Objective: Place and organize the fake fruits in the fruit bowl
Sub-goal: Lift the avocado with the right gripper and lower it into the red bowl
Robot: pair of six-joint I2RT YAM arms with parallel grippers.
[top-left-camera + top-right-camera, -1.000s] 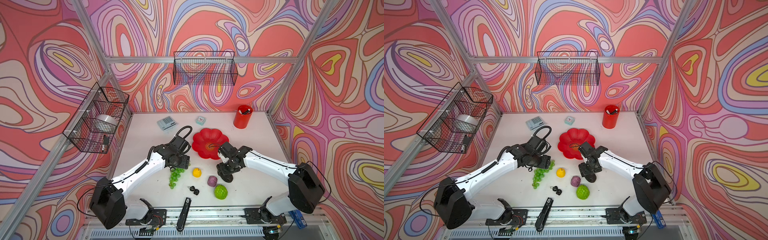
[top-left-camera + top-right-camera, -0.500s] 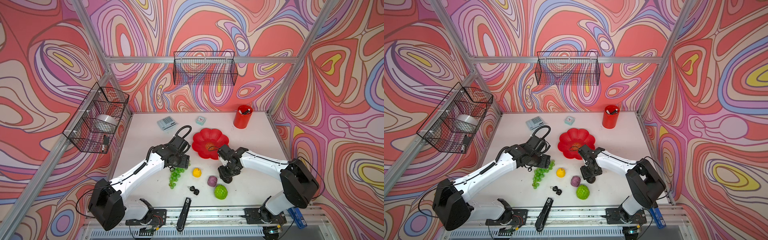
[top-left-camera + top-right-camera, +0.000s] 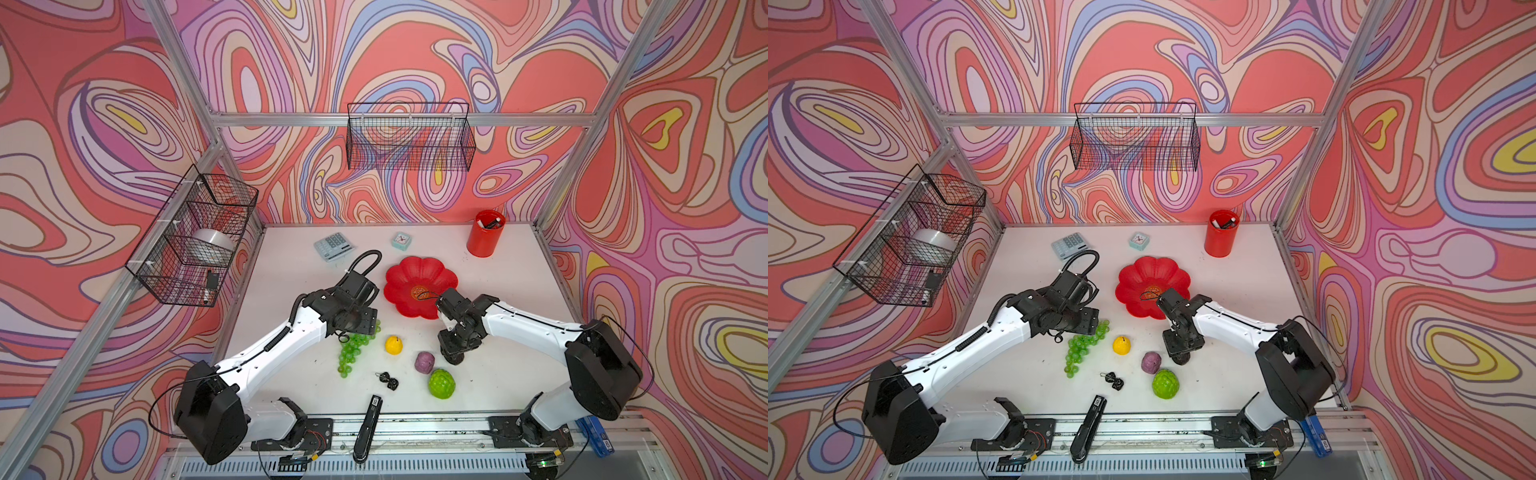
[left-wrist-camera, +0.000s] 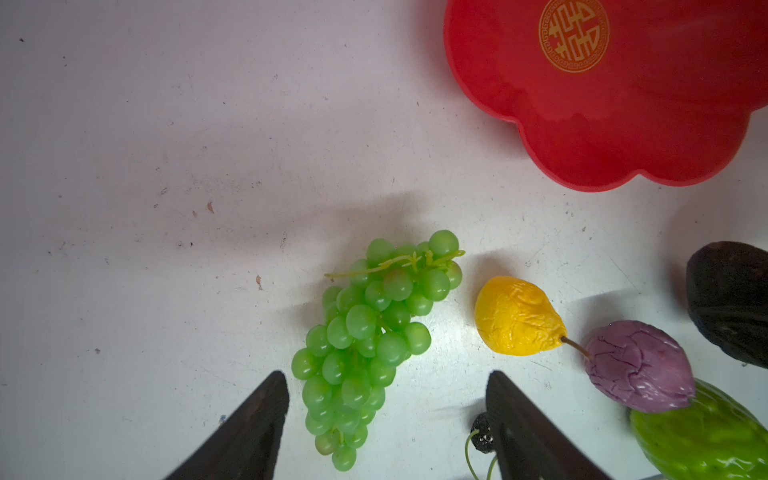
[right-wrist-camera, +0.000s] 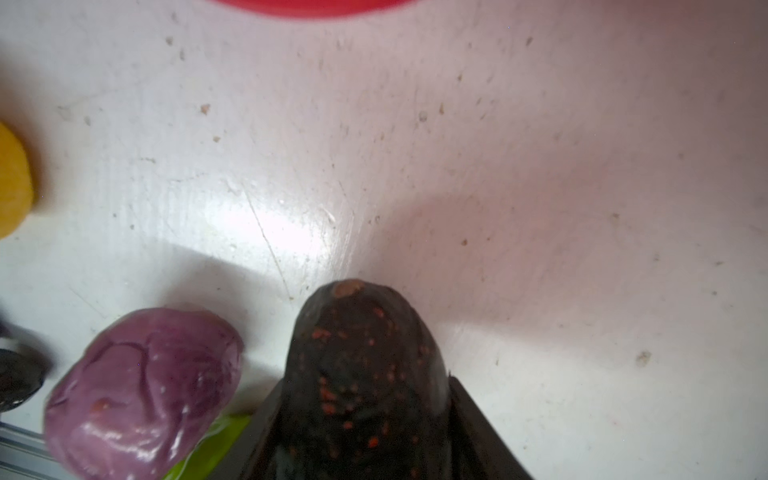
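The red scalloped fruit bowl [image 3: 419,286] [image 3: 1152,286] [image 4: 602,104] sits mid-table with nothing in it. In front of it lie the green grape bunch [image 3: 353,353] [image 4: 374,332], the yellow fruit [image 3: 393,345] [image 4: 515,318], the purple ball [image 3: 424,362] [image 5: 145,386] and the bumpy green fruit [image 3: 441,383] [image 4: 706,436]. My left gripper [image 4: 386,382] [image 3: 359,326] hovers open over the grape bunch, whose lower end lies between the fingers. My right gripper [image 5: 363,395] [image 3: 456,355] points down, shut on the blackish avocado-like oval [image 5: 361,365] [image 4: 731,299], just right of the purple ball.
A tall red cup [image 3: 485,232], a calculator [image 3: 333,246] and a small clock [image 3: 401,240] stand at the back. Black fake berries lie near the fruits, a black stapler [image 3: 368,428] at the front edge. Wire baskets [image 3: 409,137] [image 3: 195,237] hang on the walls.
My right gripper has closed onto the blackish oval while staying low beside the purple ball. The left arm has barely moved over the grapes.
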